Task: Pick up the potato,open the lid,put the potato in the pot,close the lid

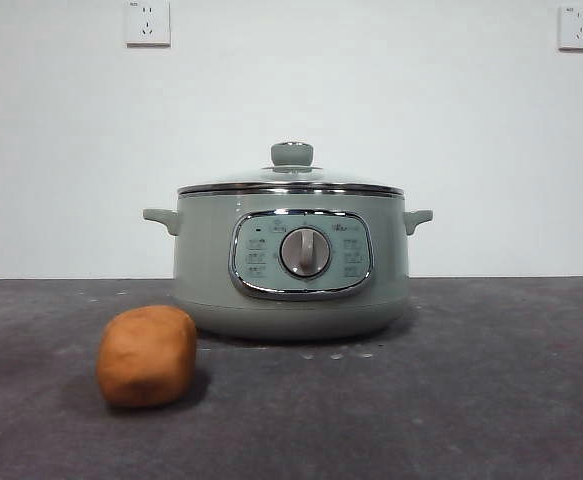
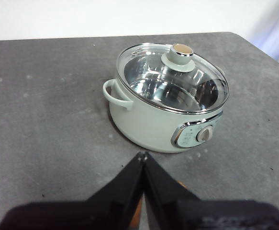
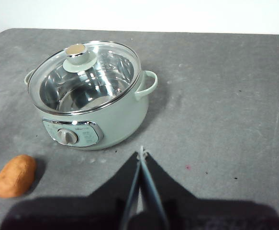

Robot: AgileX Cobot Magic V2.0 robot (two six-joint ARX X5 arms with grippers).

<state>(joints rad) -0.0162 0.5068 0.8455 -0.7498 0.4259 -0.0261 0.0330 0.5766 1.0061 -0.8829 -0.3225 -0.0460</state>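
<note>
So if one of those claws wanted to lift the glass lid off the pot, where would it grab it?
Probably by the knob at the centre of the lid, coming straight down from above. The knob stands up clear of the shallow glass dome, narrow enough for two jaws to close on, while the chrome rim sits flush on the pot and offers no edge. Both grippers hang back, shut.

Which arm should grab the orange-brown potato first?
Left, probably. The orange-brown rounded potato lies on the table at the sage-green pot's left, on the left arm's side. Left gripper and right gripper both hang shut, empty, above the table.
</note>
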